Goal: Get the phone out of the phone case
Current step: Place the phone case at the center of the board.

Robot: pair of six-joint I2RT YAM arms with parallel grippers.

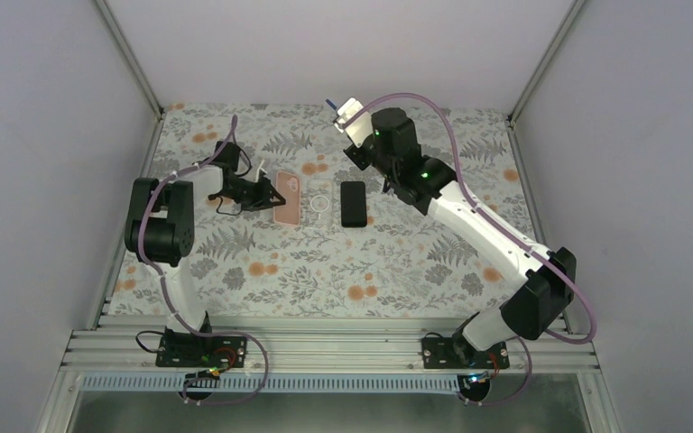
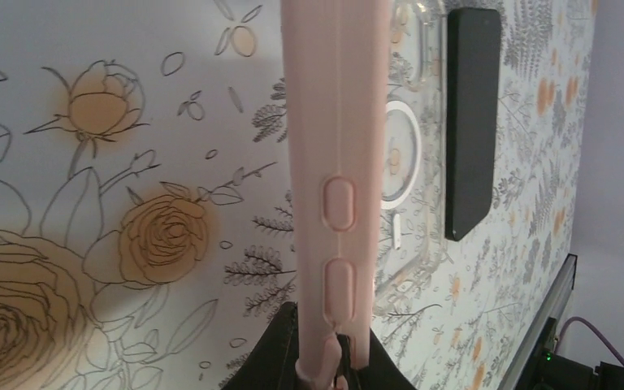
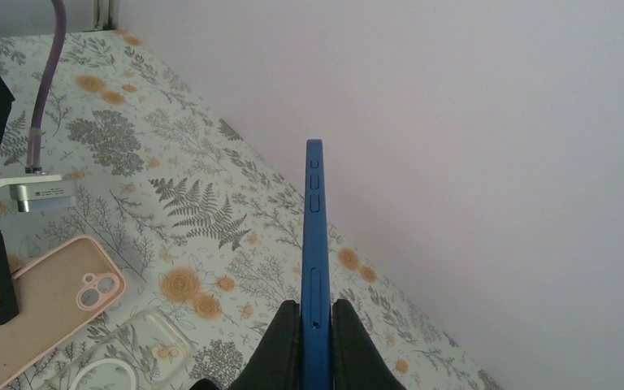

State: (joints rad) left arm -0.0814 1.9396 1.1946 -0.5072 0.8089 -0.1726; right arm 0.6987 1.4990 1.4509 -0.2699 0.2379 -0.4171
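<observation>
My right gripper (image 3: 315, 325) is shut on a blue phone (image 3: 314, 211) and holds it edge-on, raised above the far side of the table; from the top view the gripper (image 1: 349, 120) is at the back centre and only the phone's tip (image 1: 330, 104) shows. My left gripper (image 2: 335, 364) is shut on the edge of the pink phone case (image 2: 337, 146). In the top view that case (image 1: 287, 198) lies at centre left with the left gripper (image 1: 260, 193) at its left side. The case's back with its camera cutout shows in the right wrist view (image 3: 45, 301).
A clear case with a white ring (image 1: 322, 207) lies right of the pink case, and a black slab (image 1: 353, 204) right of that. Both show in the left wrist view, the clear case (image 2: 410, 130) and the black slab (image 2: 471, 122). White walls enclose the floral table (image 1: 343, 271).
</observation>
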